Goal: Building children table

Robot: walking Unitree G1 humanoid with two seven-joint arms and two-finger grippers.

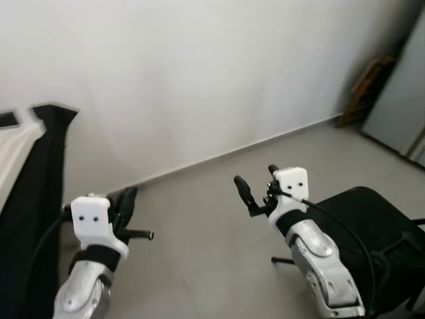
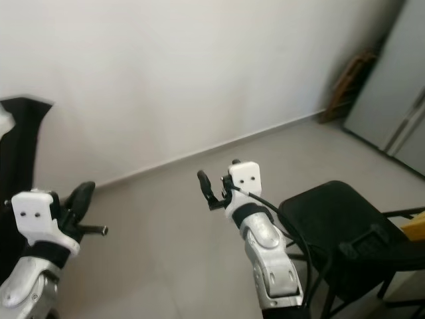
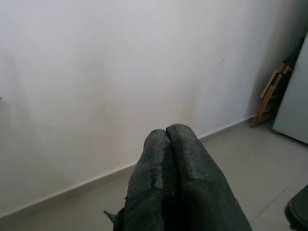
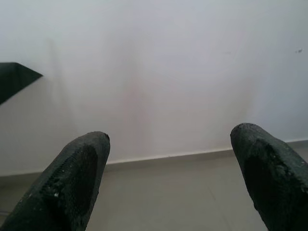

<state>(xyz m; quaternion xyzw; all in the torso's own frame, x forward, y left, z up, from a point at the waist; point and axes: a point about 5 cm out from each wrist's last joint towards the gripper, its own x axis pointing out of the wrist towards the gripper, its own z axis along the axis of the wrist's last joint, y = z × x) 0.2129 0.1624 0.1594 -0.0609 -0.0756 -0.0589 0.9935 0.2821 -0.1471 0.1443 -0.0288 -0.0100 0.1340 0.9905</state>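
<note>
Both arms are raised in front of a bare white wall [image 1: 199,73] above a grey tiled floor [image 1: 199,226]. My left gripper [image 1: 127,199] is low on the left, its two black fingers [image 3: 183,159] pressed together with nothing between them. My right gripper [image 1: 257,179] is near the centre, pointing at the wall. Its fingers [image 4: 77,168] stand wide apart and hold nothing.
A black chair [image 1: 372,226] stands close at the right, beside my right arm. A black-covered table with a white part on it stands at the left. A folded wooden frame [image 1: 365,83] leans in the far right corner next to a grey door [image 1: 405,100].
</note>
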